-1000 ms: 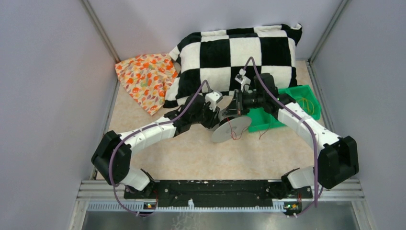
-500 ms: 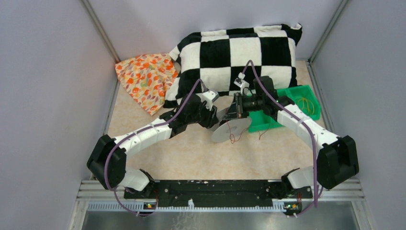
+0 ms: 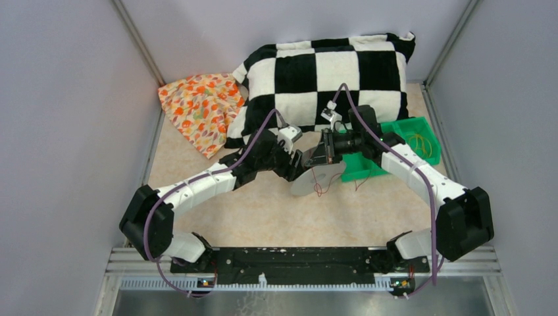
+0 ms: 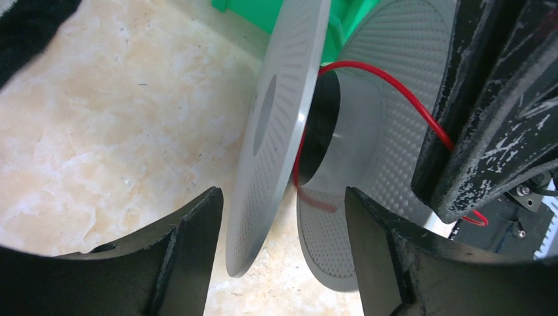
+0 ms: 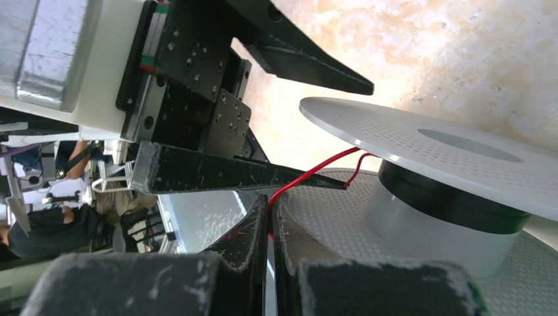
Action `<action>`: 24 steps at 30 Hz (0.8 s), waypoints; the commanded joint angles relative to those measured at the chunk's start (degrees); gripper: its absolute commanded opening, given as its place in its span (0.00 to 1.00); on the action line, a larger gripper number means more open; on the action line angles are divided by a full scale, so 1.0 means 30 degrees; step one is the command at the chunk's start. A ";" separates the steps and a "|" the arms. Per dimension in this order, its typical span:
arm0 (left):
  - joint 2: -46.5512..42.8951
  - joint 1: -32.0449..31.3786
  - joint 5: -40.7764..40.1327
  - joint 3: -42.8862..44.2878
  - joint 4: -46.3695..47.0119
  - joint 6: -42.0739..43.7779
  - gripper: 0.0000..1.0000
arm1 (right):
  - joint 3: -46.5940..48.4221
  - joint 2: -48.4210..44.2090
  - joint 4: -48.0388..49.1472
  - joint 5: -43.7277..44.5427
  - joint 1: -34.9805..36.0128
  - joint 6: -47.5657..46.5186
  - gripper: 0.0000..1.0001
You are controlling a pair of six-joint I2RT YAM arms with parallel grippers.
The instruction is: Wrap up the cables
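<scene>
The grey spool [image 3: 317,180] lies tilted on the table beside the green bin. A thin red cable [image 3: 318,184] runs from its hub. My right gripper [image 3: 322,153] is shut on this red cable [image 5: 316,170], pinched between its fingertips [image 5: 260,214] just above the lower flange [image 5: 395,217]. My left gripper [image 3: 300,162] is open, its fingers [image 4: 187,257] straddling one of the spool's two flanges [image 4: 279,125] without visibly touching it. The cable [image 4: 388,79] loops around the hub between the flanges. A second red cable [image 3: 359,185] lies on the table to the right.
A green bin [image 3: 395,131] with yellow cables [image 3: 421,141] stands right of the spool. A black-and-white checkered pillow [image 3: 329,72] lies behind, and an orange patterned cloth [image 3: 201,108] at the back left. Grey walls close in both sides.
My left arm has swung a little left and its gripper has opened wider around the spool. My right gripper has shifted slightly toward my base with the red cable.
</scene>
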 commanded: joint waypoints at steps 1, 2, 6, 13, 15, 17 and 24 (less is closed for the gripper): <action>-0.1096 0.0120 0.1100 -0.0256 0.0792 0.0199 0.75 | -0.0297 -0.0620 0.1937 -0.1370 0.0196 0.0248 0.00; -0.1218 0.0162 0.1206 -0.0321 0.0858 0.0147 0.76 | -0.0394 -0.0565 0.2195 -0.1559 0.0182 0.0397 0.00; -0.1661 0.0445 0.1433 -0.0853 0.1588 -0.0035 0.77 | -0.0842 -0.0556 0.3021 -0.1795 0.0196 0.0876 0.00; -0.1391 0.0632 0.1672 -0.1037 0.2290 -0.0355 0.74 | -0.1164 -0.0658 0.3524 -0.1851 0.0195 0.1243 0.00; -0.1230 0.0618 0.1744 -0.1042 0.2537 -0.0473 0.73 | -0.1294 -0.0706 0.3755 -0.1896 0.0182 0.1461 0.00; -0.1147 0.0632 0.1927 -0.1070 0.2766 -0.0686 0.72 | -0.1345 -0.0727 0.3817 -0.1899 0.0188 0.1532 0.00; -0.0579 0.0633 0.2335 -0.1051 0.3520 -0.1079 0.65 | -0.1748 -0.0923 0.4191 -0.1909 0.0195 0.1787 0.00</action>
